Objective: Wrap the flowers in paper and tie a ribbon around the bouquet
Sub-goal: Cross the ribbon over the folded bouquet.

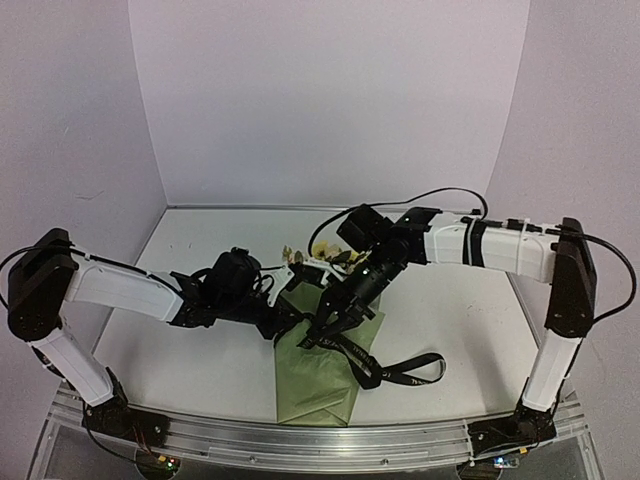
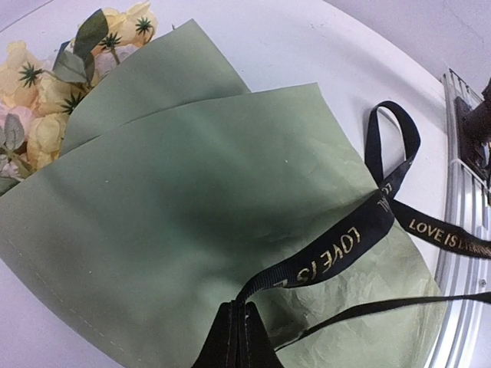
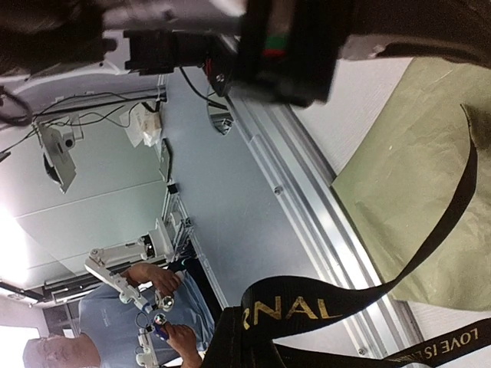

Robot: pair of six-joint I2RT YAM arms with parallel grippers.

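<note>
Metal rail [image 1: 300,442] ran along near counter [image 1: 200,250] edge, arm bases bolted on. Narrow end of paper [image 1: 318,385] pointed at rail; bouquet [image 2: 192,207] lay flat, mid-counter. Over paper, left hand [image 2: 244,318] clamped shut on ribbon [image 2: 330,257]; right hand [image 3: 247,337] pinched shut on ribbon too. Likely each held a strand to pull tie tight. Loose loop trailed right of cone. At far wide end, flowers [image 2: 46,84] stuck out. Counter white, matte; plain pale walls [image 1: 330,100] behind. Right wrist view: lab, person in blue shirt [image 3: 103,326].
</note>
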